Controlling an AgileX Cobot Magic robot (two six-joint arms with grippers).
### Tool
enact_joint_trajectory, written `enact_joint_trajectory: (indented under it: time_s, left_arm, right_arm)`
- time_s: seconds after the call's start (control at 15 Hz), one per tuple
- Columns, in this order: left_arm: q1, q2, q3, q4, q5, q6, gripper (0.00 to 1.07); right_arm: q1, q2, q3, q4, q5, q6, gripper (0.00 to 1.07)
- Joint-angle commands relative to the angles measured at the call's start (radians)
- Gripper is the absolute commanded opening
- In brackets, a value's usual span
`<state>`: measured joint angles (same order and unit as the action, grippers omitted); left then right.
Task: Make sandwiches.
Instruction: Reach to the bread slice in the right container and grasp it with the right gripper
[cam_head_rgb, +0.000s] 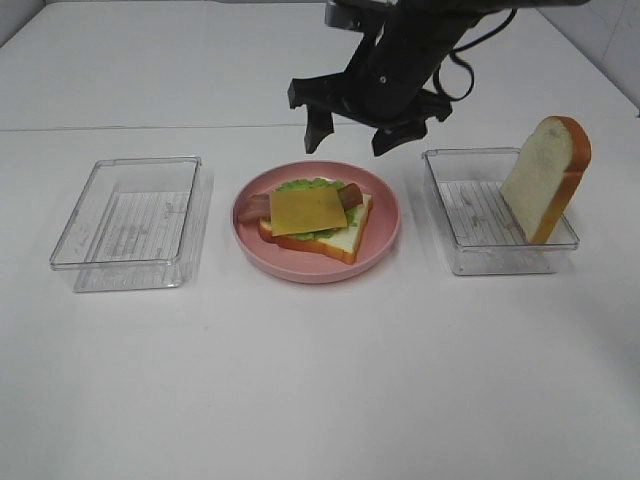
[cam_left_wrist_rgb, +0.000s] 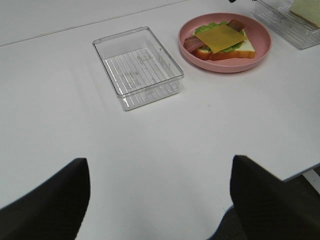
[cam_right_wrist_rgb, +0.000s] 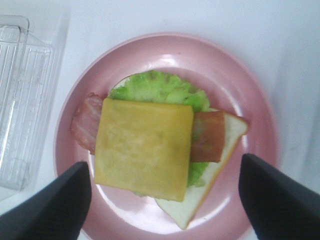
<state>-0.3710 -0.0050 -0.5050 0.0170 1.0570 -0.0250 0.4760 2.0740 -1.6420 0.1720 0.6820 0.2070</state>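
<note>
Open table front (cam_head_rgb: 320, 400), upright bread slice (cam_head_rgb: 548, 178) blocking right tray (cam_head_rgb: 470, 255), left tray (cam_head_rgb: 130, 225) unobstructed

A: right gripper (cam_head_rgb: 352, 135) — matte black, blocky body, two tapered fingers (cam_head_rgb: 317, 130). Black cable looped at its 2 o'clock.
B: left gripper (cam_left_wrist_rgb: 160, 200) same: black, fine-textured fingers (cam_left_wrist_rgb: 45, 205).

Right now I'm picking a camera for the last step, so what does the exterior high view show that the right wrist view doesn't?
Only the exterior high view shows the upright bread slice leaning in the right tray, and the right gripper from outside, open above the plate. Only the right wrist view shows the cheese slice close up, over bacon and lettuce. Both show the pink plate with the open sandwich.
</note>
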Motion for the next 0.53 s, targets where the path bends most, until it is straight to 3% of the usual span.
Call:
enact_joint_trajectory:
  time_s: [0.07, 0.2, 0.53]
  left_arm:
    - [-0.001, -0.021, 0.006, -0.001, -0.011, 0.000, 0.74]
    - [-0.001, -0.021, 0.006, -0.001, -0.011, 0.000, 0.74]
    - [-0.001, -0.021, 0.006, -0.001, -0.011, 0.000, 0.74]
  right_arm:
    - [-0.013, -0.131, -0.007, -0.172, 0.101, 0.016, 0.77]
    - [-0.047, -0.182, -0.007, -0.184, 0.144, 0.017, 0.77]
    - [-0.259, -0.286, -0.007, -0.195, 0.260, 0.013, 0.77]
